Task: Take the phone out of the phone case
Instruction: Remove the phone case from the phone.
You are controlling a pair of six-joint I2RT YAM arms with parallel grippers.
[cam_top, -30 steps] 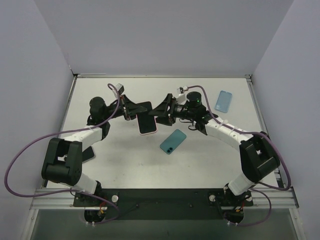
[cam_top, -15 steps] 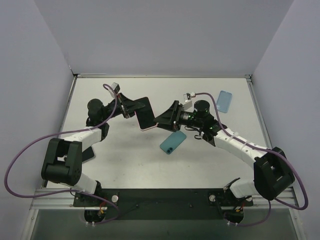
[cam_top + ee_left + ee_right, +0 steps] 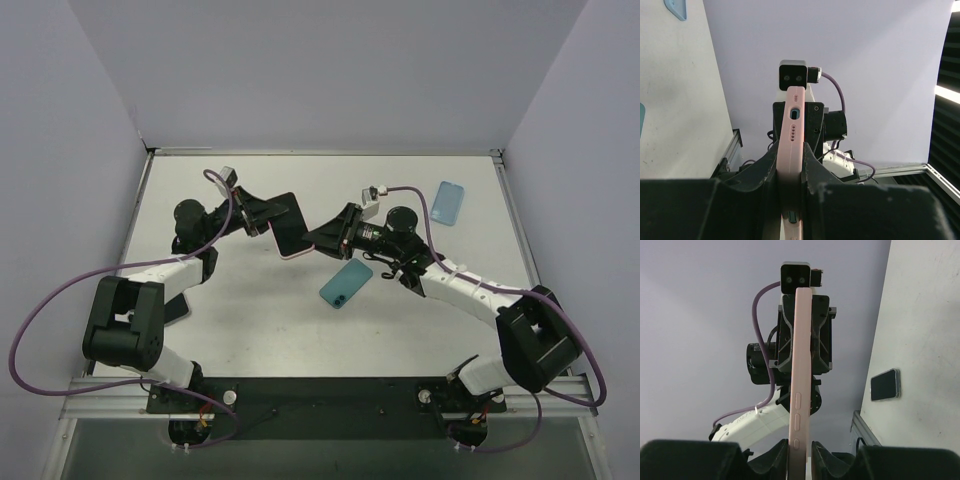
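So the phone (image 3: pixel 287 222) is up in the air, wedged between the two arms, not lying on the surface (image 3: pixel 250 310). It sits in the pink phone case (image 3: pixel 791 135), and you only see the case's edge from either wrist cam.

My guess on handling: the phone itself is stiff, glassy, kinda slippery and not something you want dropped from up there. The case looks like soft rubbery stuff that should flex and peel at the lip. I'd keep one grip flat on the body and work the other at a corner or rim of the case, since squeezing both faces just clamps the phone deeper in.

The left pincer (image 3: pixel 268 218) is pinched onto a long side, away from the charging port, fingers (image 3: pixel 814 167) pressed on both flat sides, gap no wider than the cased phone. The right pincer (image 3: pixel 316 238) is still partly open around the corner near the charging port, with the side buttons running up from its fingers (image 3: pixel 823 454). Neither one holds anything else.
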